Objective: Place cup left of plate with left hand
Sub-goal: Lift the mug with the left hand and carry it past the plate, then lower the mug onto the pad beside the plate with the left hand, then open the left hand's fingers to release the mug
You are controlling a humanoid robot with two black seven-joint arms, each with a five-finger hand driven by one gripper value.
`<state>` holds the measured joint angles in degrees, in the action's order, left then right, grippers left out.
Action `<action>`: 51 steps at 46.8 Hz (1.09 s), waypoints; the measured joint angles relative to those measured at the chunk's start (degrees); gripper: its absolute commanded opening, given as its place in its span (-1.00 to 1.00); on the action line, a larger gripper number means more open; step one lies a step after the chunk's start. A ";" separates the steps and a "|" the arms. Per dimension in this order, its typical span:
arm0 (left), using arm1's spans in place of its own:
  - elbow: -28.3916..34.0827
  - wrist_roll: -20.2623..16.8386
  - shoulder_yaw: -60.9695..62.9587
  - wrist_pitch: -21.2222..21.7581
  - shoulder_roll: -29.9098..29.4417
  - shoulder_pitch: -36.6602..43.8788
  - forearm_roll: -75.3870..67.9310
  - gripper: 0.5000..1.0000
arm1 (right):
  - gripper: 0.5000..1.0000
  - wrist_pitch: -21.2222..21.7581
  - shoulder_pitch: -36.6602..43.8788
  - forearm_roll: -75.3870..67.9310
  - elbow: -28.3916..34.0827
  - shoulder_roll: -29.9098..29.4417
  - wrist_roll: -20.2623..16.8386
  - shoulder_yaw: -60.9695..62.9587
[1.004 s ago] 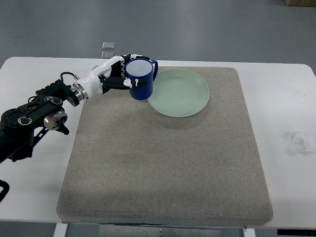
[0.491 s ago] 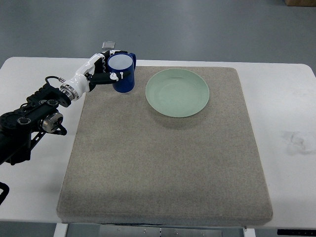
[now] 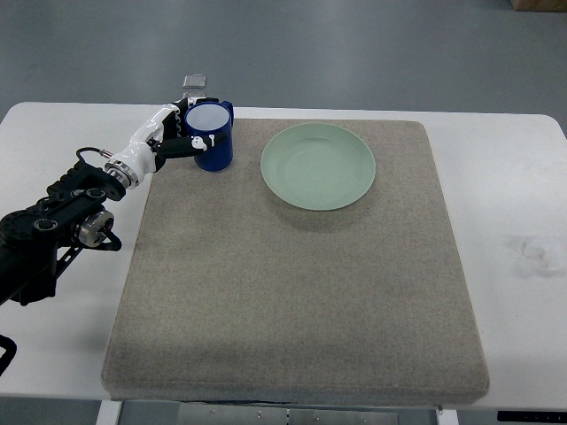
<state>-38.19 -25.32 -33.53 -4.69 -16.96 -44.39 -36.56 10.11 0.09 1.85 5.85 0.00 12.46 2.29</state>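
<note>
A dark blue cup [image 3: 212,137] with a pale inside stands upright at the far left corner of the grey mat [image 3: 292,292]. My left hand [image 3: 188,135], white with black joints, is shut on the cup, fingers wrapped around its left side. A pale green plate [image 3: 318,166] lies flat on the mat to the cup's right, with a gap of bare mat between them. The left arm [image 3: 62,208] reaches in from the left edge. I cannot tell whether the cup's base touches the mat. No right arm shows in the picture.
The mat covers most of a white table [image 3: 518,195]. A small grey square object [image 3: 194,81] lies on the floor beyond the table's far edge, just behind the cup. A faint smudge [image 3: 532,252] marks the table at the right.
The left hand carried the cup leftward, from over the plate's left rim to a spot well left of the plate, and lowered it slightly in the last half second.
</note>
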 measured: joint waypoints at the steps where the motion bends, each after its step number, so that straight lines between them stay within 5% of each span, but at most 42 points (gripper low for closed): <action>1: 0.00 0.00 0.02 0.26 0.00 0.00 -0.03 0.04 | 0.73 0.00 0.00 0.00 -0.01 0.00 0.00 0.00; 30: 0.03 0.05 0.04 0.82 0.32 -0.08 0.08 0.73 | 0.73 -0.03 0.00 0.00 -0.01 0.00 0.03 0.00; 51: -0.54 0.10 -0.55 0.83 0.31 -0.08 1.34 0.86 | 0.73 0.00 0.00 0.00 0.00 0.00 0.02 0.00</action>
<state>-38.73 -25.22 -34.08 -3.87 -16.65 -44.48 -35.22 10.10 0.09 1.85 5.85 0.00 12.48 2.28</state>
